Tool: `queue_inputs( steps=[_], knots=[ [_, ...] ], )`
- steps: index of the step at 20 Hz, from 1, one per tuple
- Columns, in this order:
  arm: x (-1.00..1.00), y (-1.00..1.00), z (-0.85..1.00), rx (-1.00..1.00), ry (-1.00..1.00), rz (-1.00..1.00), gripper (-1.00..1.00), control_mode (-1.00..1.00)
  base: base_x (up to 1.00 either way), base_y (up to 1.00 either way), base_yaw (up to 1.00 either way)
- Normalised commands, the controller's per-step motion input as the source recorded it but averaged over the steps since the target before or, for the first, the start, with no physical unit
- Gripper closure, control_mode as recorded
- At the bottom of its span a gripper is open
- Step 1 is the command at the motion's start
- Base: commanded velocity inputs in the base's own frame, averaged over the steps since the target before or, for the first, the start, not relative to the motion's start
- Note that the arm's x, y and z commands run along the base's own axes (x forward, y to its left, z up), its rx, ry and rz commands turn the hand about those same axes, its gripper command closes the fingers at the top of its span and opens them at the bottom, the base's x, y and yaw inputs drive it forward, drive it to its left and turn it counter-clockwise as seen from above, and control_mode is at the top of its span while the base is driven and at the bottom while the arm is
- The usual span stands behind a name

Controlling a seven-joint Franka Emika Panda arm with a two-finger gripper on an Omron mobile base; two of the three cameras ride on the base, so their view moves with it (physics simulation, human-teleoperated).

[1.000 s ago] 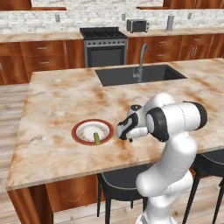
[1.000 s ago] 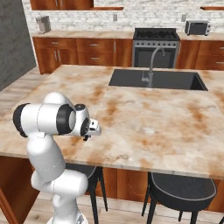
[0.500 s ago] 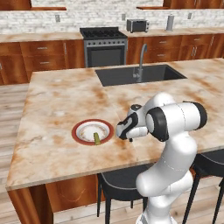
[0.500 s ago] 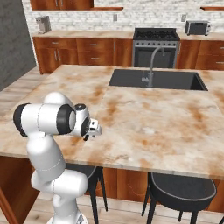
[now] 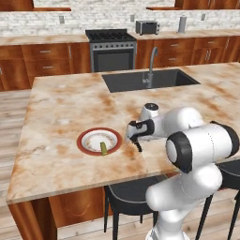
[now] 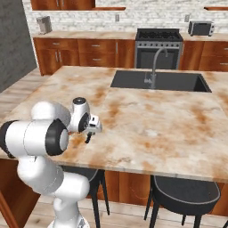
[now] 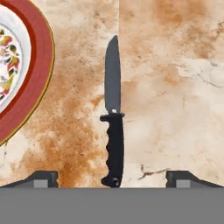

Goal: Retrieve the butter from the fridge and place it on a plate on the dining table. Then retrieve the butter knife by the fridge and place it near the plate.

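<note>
Gripper: the white arm's two-finger gripper (image 7: 112,178) hangs over the near part of the table, just right of the plate in the left base view; in the hand view its two dark fingertips (image 7: 40,178) stand far apart at the lower left and lower right of the frame, spread wide with nothing between them in their grasp.
Knife: the slim all-black butter knife (image 7: 113,118) lies flat on the marble at the centre of the hand view, handle toward the bottom of the frame, blade pointing to the top; it lies midway between the two fingertips, touching neither.
Plate: the small round white plate with a broad red-brown rim (image 5: 83,142) sits at the lower left centre of the left base view, near the table's front edge; its rim curves in at the upper left of the hand view, just beside the knife but apart from it.
Butter: the tiny yellow-olive stick of butter (image 5: 103,148) lies on the plate, toward its lower right part in the left base view.
Table: the long island with a mottled beige-orange marble top (image 5: 61,108) carries a sunken dark sink (image 5: 145,79) and a curved grey tap (image 5: 151,65) at its far side, in the upper centre of the left base view.
</note>
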Motion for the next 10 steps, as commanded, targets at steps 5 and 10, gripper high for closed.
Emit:
queue_inputs(
  steps=[5, 10],
  knots=[
    [-0.84, 0.0, 1.0, 0.0, 0.02, 0.0, -1.0, -1.0, 0.0, 0.0, 0.0],
    [-1.0, -0.1, 0.86, 0.0, 0.01, 0.0, -1.0, -1.0, 0.0, 0.0, 0.0]
  ],
)
